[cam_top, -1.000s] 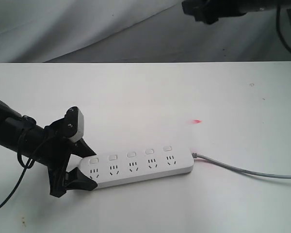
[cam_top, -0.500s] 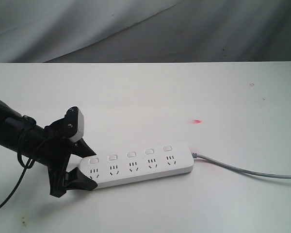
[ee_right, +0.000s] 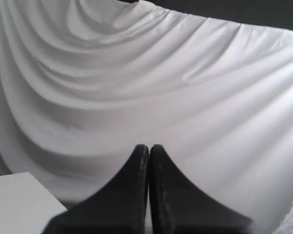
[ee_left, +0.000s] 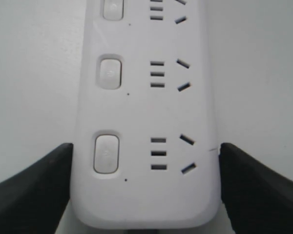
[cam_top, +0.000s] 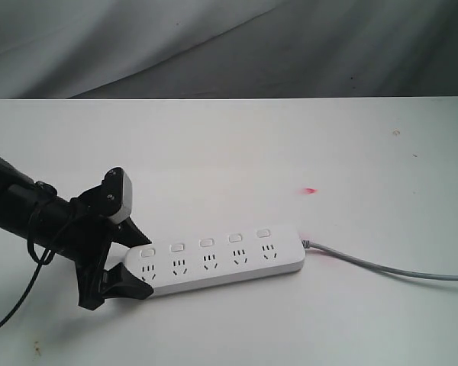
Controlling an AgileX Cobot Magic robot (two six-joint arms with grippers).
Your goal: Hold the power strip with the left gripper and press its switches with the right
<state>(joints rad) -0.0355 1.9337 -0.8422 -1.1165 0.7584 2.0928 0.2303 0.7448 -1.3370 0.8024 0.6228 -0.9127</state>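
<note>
Left wrist view: power strip [ee_left: 141, 107], rounded end gripped tight between jaws of left tool [ee_left: 144, 156].

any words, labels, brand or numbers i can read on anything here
None readable.
The power strip shows no word, brand or number in any view.
Its switches in the left wrist view bear a faint round mark, too faint to make out.
</note>
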